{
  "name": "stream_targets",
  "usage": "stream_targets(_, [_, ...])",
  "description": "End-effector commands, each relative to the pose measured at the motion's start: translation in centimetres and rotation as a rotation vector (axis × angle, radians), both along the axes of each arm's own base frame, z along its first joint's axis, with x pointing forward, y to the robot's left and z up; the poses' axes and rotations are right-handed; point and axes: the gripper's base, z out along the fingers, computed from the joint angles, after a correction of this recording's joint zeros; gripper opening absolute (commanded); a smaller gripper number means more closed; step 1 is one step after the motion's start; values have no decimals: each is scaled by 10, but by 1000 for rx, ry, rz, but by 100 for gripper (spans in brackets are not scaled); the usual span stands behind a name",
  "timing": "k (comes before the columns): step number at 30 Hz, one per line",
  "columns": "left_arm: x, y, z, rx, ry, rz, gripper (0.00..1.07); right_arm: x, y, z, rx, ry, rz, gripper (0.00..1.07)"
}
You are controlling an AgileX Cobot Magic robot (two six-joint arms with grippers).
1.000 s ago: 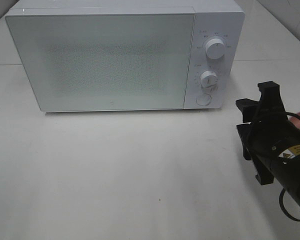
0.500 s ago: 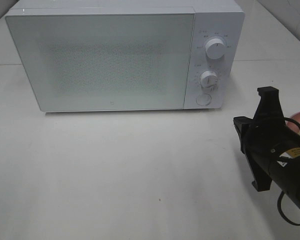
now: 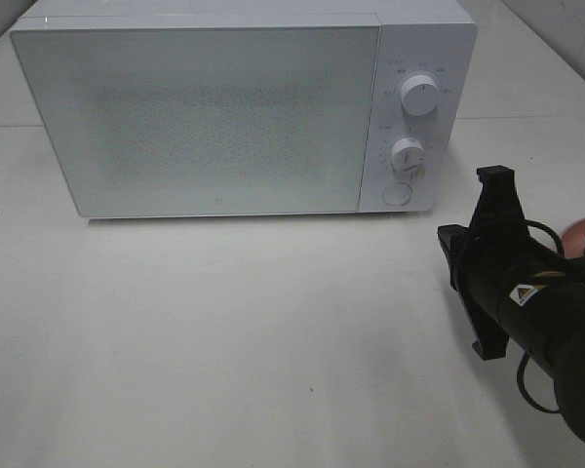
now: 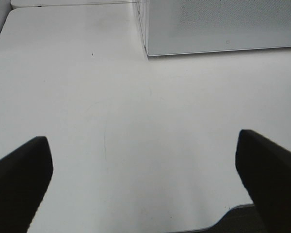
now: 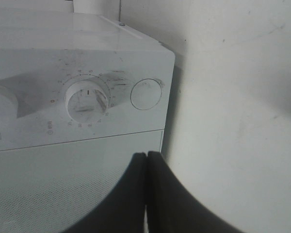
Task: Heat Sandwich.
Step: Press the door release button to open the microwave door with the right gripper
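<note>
Sandwich cannot be made out in any view. Right fingers point(image 5: 131, 194) are pressed together with nothing between them, pointing at the round button point(image 5: 146, 93) on the closed microwave point(image 3: 205, 117). Left fingers point(image 4: 19, 184) are spread wide and empty above the table point(image 4: 136, 97). A sliver of pink plate point(image 3: 570, 234) shows beside the right arm.

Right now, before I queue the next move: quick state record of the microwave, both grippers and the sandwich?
microwave: door closed, standing on the table
controls: upper knob, lower knob, round button, all on the right-hand panel
right gripper: shut, empty, aimed at the control panel, not touching it
left gripper: open, empty, over bare table
sandwich: not visible in any view
pink plate: only a sliver shows behind the right arm
</note>
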Motion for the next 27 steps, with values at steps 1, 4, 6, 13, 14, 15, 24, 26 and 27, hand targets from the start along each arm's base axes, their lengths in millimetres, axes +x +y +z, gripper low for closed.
stream_targets(1, [-3,0,0,-4,-28,3,98,13,5,0,22,-9,27,0])
stream_targets(4, [-3,0,0,-4,-28,3,98,22,7,-3,29,1,20,0])
stream_targets(6, [-3,0,0,-4,-28,3,98,27,8,-4,38,-1,13,0])
stream_targets(13, [-3,0,0,-4,-28,3,98,48,12,-11,46,5,24,0])
stream_targets(14, [-3,0,0,-4,-28,3,98,51,12,-12,46,7,17,0])
stream_targets(15, [-3,0,0,-4,-28,3,98,54,13,-13,50,7,15,0])
stream_targets(24, [-3,0,0,-3,-28,3,98,82,16,-23,67,10,-16,0])
stream_targets(26, [-3,0,0,-3,-28,3,98,92,16,-27,69,14,-23,0])
stream_targets(27, [-3,0,0,-3,-28,3,98,94,16,-29,70,22,-27,0])
